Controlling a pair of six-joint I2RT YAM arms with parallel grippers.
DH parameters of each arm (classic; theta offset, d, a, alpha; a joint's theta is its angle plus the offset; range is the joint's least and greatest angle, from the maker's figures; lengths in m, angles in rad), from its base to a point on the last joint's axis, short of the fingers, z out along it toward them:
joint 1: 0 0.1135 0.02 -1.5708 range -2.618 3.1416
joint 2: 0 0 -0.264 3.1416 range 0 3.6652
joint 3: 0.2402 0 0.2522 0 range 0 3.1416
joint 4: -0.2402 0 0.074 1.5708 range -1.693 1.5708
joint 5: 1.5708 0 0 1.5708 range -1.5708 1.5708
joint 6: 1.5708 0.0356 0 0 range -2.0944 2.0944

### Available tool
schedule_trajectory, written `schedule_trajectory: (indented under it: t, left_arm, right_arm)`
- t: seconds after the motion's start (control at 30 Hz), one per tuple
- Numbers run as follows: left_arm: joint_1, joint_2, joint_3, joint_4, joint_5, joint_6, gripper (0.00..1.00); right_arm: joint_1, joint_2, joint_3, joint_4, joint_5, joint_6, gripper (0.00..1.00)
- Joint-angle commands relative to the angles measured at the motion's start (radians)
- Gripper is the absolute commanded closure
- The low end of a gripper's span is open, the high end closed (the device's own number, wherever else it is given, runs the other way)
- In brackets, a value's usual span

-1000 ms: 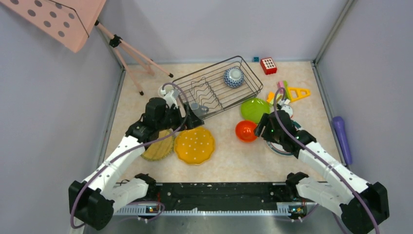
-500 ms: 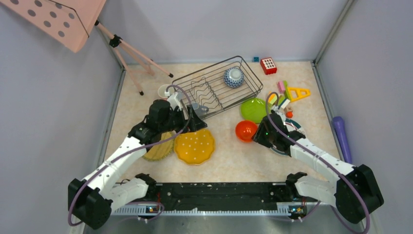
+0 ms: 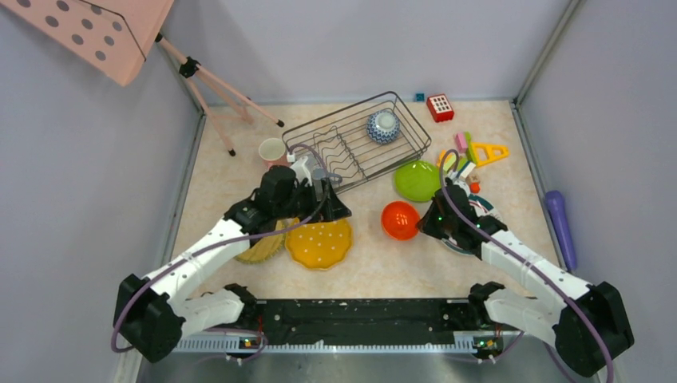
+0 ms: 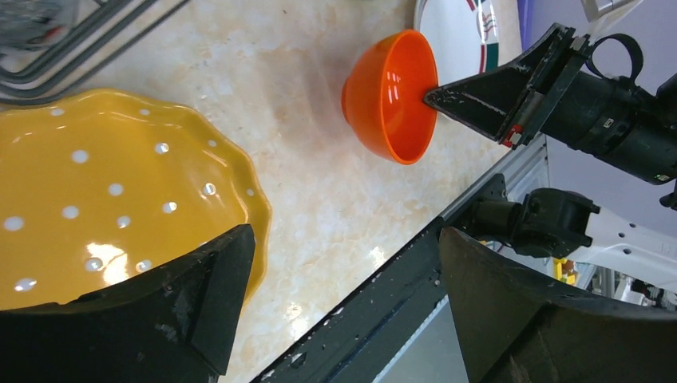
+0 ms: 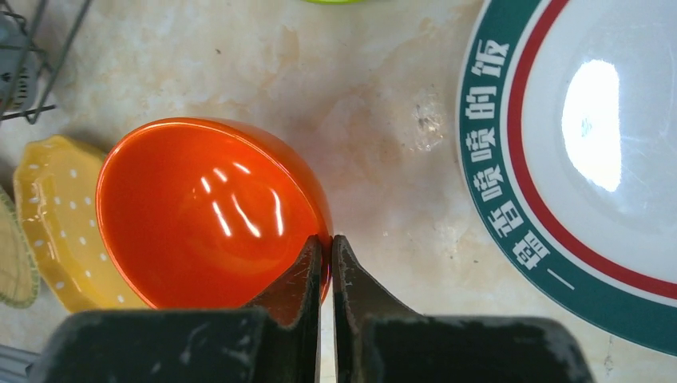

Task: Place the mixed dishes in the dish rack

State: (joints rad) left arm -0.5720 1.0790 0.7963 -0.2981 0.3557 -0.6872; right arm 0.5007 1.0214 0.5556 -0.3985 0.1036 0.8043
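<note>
Right gripper (image 5: 326, 243): your jaws are together, pinching the rim of the orange-red bowl (image 5: 203, 227) between them.
Orange-red bowl: it sits on the tabletop (image 3: 375, 267) in front of the lime green plate (image 3: 417, 180). From the left wrist you see it upright, its opening turned upward.
Left gripper (image 4: 343, 271): your jaws stand wide apart with nothing between them. They hang over the far right edge of the dotted yellow scalloped plate (image 4: 96, 199).
Second yellow scalloped plate (image 3: 259, 249): it lies just left of the dotted one and is partly covered by your left arm.
White green-rimmed plate (image 5: 575, 159): it lies flat just right of the orange-red bowl, apart from it. In the top view your right arm hides most of it.
Dish rack (image 3: 307, 128): it stands at an angle toward the far side of the tabletop, well apart from the orange-red bowl.
Patterned bowl (image 3: 383, 126): it is inside the dish rack, at its far right end.
Pink mug (image 3: 272, 149): it stands upright on the tabletop, just beside the rack's left end.
Lime green plate: it lies flat just off the rack's right end.
Purple cylinder (image 3: 560, 227): it lies along the right wall.
</note>
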Motion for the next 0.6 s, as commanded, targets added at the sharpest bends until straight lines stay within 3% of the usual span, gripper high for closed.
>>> schedule_trajectory:
  t: [0.0, 0.2, 0.57]
  left_arm:
    - [-0.057, 0.039, 0.034, 0.11, -0.025, -0.037, 0.08]
    - [-0.142, 0.145, 0.109, 0.082, -0.197, -0.032, 0.04]
    - [-0.233, 0.429, 0.369, -0.015, -0.325, 0.0, 0.17]
  right_arm:
    - [-0.005, -0.065, 0.067, 0.03, -0.032, -0.03, 1.0]
    - [-0.005, -0.069, 0.091, 0.02, -0.054, -0.032, 1.0]
    - [-0.005, -0.053, 0.107, 0.021, -0.057, -0.036, 1.0]
